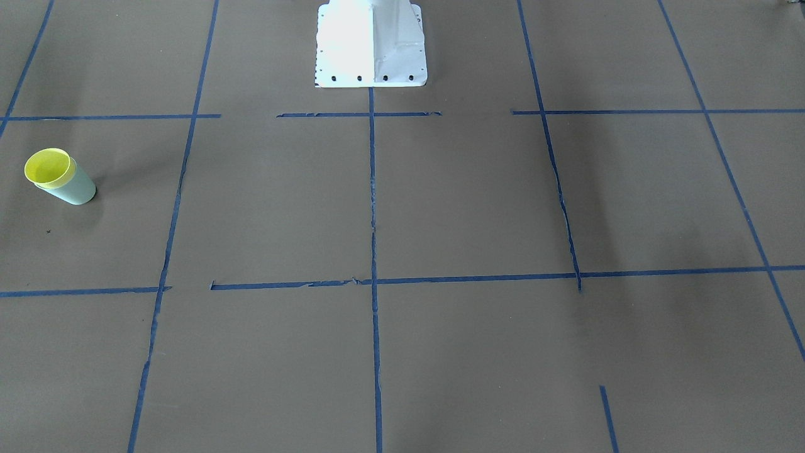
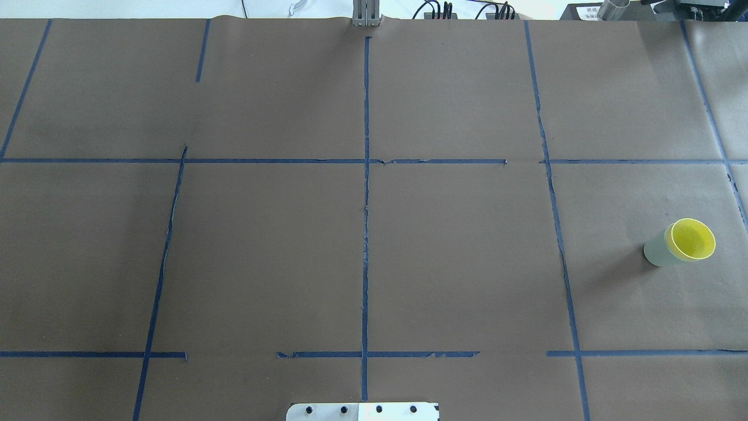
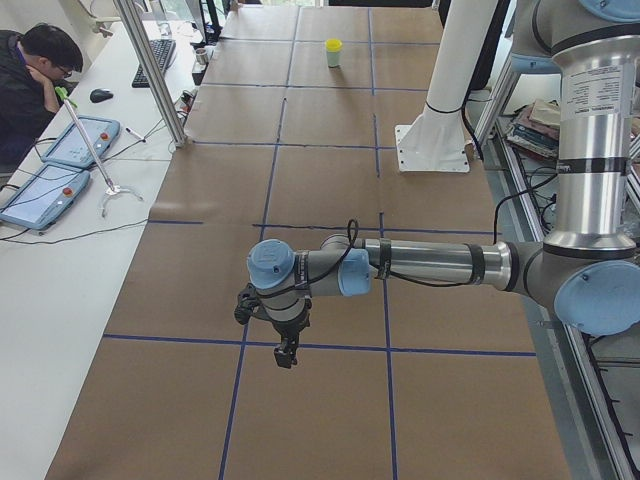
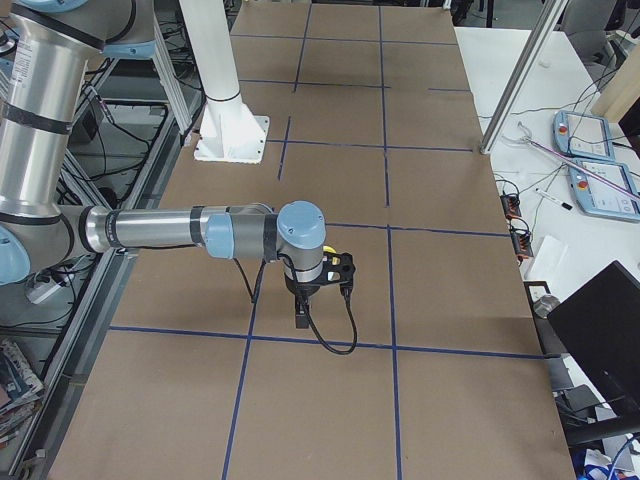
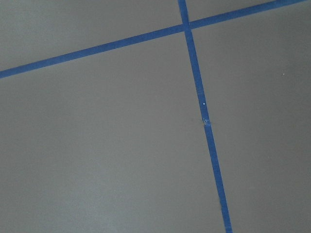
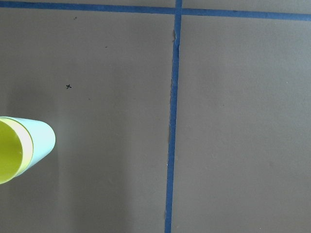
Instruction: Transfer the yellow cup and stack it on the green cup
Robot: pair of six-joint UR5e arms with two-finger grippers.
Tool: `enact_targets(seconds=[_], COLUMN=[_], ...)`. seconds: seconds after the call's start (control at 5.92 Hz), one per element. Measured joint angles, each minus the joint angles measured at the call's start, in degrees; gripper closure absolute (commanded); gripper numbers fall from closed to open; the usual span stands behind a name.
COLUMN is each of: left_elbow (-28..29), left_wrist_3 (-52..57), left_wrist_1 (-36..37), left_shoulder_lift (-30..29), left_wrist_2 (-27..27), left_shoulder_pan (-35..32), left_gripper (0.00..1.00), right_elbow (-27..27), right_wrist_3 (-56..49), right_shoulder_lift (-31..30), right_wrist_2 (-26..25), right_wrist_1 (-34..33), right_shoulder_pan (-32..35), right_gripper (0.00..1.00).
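The yellow cup (image 2: 693,239) sits nested inside the green cup (image 2: 657,250), its rim showing just above the green rim. The pair stands upright on the table (image 2: 263,251), far out on the robot's right and well away from the white base (image 1: 371,44). Nothing touches the cups in the overhead and front views. The left gripper (image 3: 286,355) hangs above the brown paper near a crossing of blue tape (image 2: 366,234), on the left half of the table and well apart from the cups. The right gripper (image 4: 301,318) points down over the right half, near the stack, and its wrist camera catches the cups at its left edge. Both claws show only in the side views, so I cannot tell how wide either one stands.
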Motion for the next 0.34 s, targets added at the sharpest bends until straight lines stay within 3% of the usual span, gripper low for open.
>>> enact_targets(seconds=[0.34], left_elbow=[0.1], left_wrist_3=[0.0], left_wrist_1=[0.2], left_shoulder_lift=[0.1], left_wrist_2=[0.0], left_shoulder_pan=[0.0], left_gripper=[0.00], right_elbow=[-0.2], right_wrist_3=[0.0], right_shoulder_lift=[0.0], right_wrist_2=[0.0], right_wrist_1=[0.0], right_shoulder_pan=[0.0], right_gripper=[0.00])
